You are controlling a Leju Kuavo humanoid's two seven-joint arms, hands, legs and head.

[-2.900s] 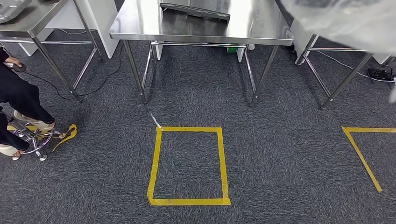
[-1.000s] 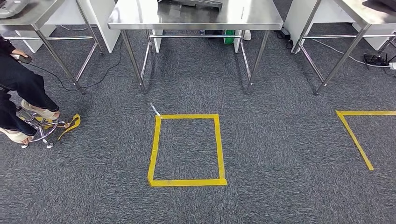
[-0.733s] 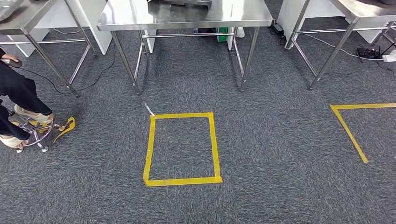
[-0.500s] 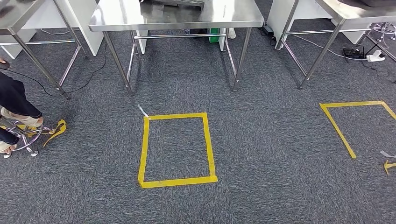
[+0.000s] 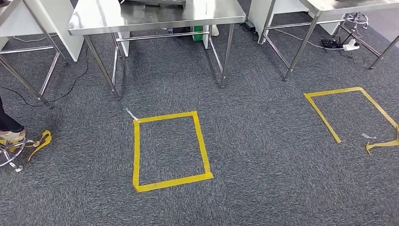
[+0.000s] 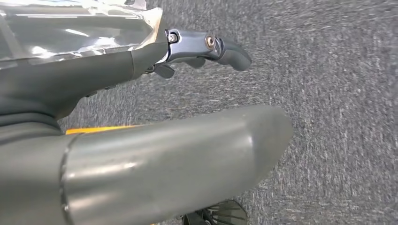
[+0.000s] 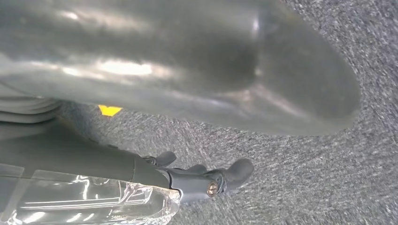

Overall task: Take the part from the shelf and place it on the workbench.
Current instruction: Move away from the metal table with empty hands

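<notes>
Neither the shelf nor the part can be made out. A steel workbench [image 5: 155,16] stands ahead across the carpet, with a dark flat object [image 5: 157,2] at its far edge. In the left wrist view my left hand [image 6: 164,154] hangs over the carpet, thumb and fingers [image 6: 211,47] apart with nothing between them. In the right wrist view my right hand [image 7: 164,84] hangs the same way, its fingers [image 7: 211,180] straight and holding nothing. Crinkled clear plastic [image 6: 80,28] lies beside the fingers in both wrist views [image 7: 94,206]; I cannot tell what it belongs to.
A yellow tape square [image 5: 136,150] marks the carpet before the workbench, and a second tape outline [image 5: 324,117] lies to the right. More steel tables stand at left [image 5: 23,80] and right [image 5: 301,42]. A person's foot and a stool base [image 5: 9,141] sit at the left edge. A power strip [image 5: 336,44] lies at the far right.
The camera has swung to the right: tables and tape square slid left, the person has nearly left the picture, and the second tape outline has come fully into view.
</notes>
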